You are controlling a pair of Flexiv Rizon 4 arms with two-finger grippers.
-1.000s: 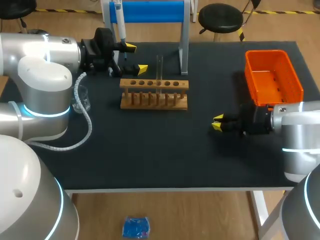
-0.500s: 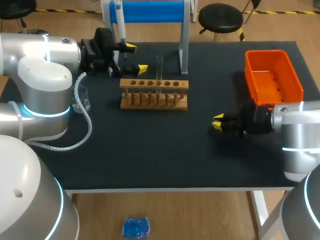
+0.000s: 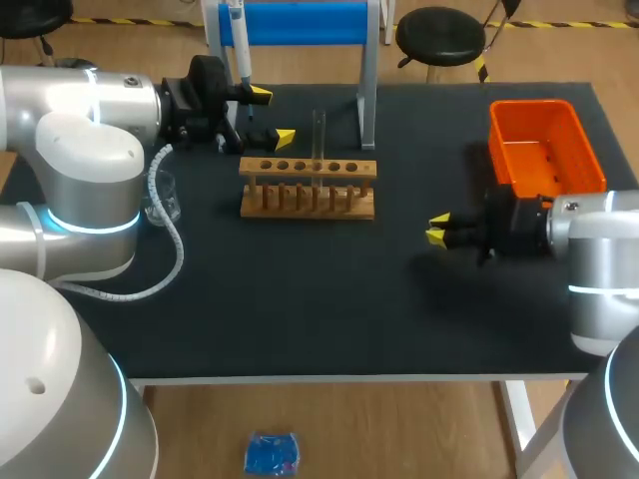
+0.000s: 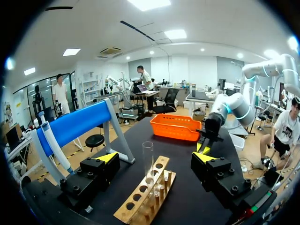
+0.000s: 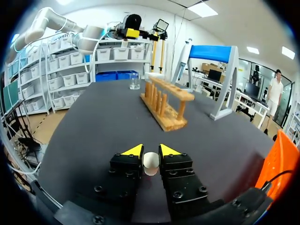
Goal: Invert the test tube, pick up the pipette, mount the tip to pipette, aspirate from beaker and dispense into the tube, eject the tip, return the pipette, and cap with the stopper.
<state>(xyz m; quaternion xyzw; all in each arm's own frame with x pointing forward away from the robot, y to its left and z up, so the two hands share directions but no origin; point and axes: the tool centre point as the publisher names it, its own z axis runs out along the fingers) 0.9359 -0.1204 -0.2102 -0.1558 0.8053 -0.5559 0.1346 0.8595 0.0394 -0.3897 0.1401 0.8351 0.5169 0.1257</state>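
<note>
The right gripper is clamped on a small pale stopper, with a yellow tip pressing it from each side. It hangs over the table, near the orange bin. The left gripper stands wide apart and holds nothing. It is behind the wooden rack, with the pipette hanging on the blue stand just beside it. The test tube stands upright in the rack, and the beaker sits apart to the rack's left.

The stopper is probably light and slightly yielding, so a modest squeeze on its sides should do. Which end faces down cannot be made out. The tube looks like thin, smooth glass, so it is likely fragile and slippery, and is best taken gently on the bare length above the rack.
</note>
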